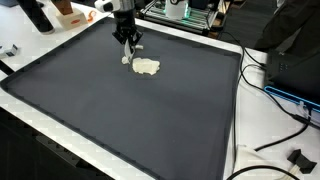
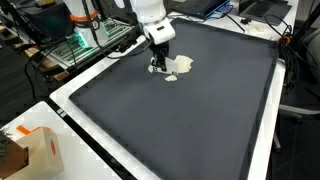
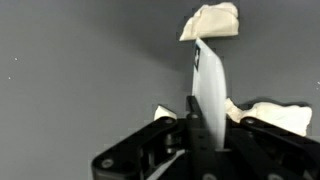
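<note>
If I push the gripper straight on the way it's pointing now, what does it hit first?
The gripper points down, with a white plastic scraper between its fingers. Going straight on, it would likely press that scraper onto the dark mat just beneath; the remaining gap is hard to judge.

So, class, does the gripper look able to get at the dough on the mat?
Probably yes: the gripper seems to pinch a white scraper, and several pieces of dough lie around it on the mat.

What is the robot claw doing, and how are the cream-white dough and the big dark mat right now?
Black robot gripper: shut, pinching a white plastic scraper.
Dough: in several pieces on the dark grey mat.
Mat: spread out flat.
</note>
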Available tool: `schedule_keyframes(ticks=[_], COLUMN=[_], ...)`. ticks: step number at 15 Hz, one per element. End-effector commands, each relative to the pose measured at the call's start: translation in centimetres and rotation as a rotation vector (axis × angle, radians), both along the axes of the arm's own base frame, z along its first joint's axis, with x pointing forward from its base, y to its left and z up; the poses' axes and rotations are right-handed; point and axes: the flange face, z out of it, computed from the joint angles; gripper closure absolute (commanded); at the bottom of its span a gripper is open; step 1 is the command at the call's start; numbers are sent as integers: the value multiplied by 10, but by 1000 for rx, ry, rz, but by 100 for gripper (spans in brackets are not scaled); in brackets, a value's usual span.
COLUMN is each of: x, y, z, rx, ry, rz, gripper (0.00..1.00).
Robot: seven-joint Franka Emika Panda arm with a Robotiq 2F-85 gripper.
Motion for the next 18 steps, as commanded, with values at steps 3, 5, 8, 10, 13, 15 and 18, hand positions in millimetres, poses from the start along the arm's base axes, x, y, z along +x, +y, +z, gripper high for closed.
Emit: schedule_keyframes(ticks=[3, 5, 8, 10, 13, 15, 18], x=[-12, -12, -10, -8, -7, -7, -10], y=[8, 12, 16, 18, 21, 23, 25], z=[14, 23, 40, 54, 73, 85, 103], rx=[-23, -39, -54, -54, -44, -30, -10], ry=[-37, -66, -98, -110, -111, -95, -52], rz=[13, 14, -25, -76, -156, -211, -281], gripper=[99, 99, 99, 99, 99, 99, 99])
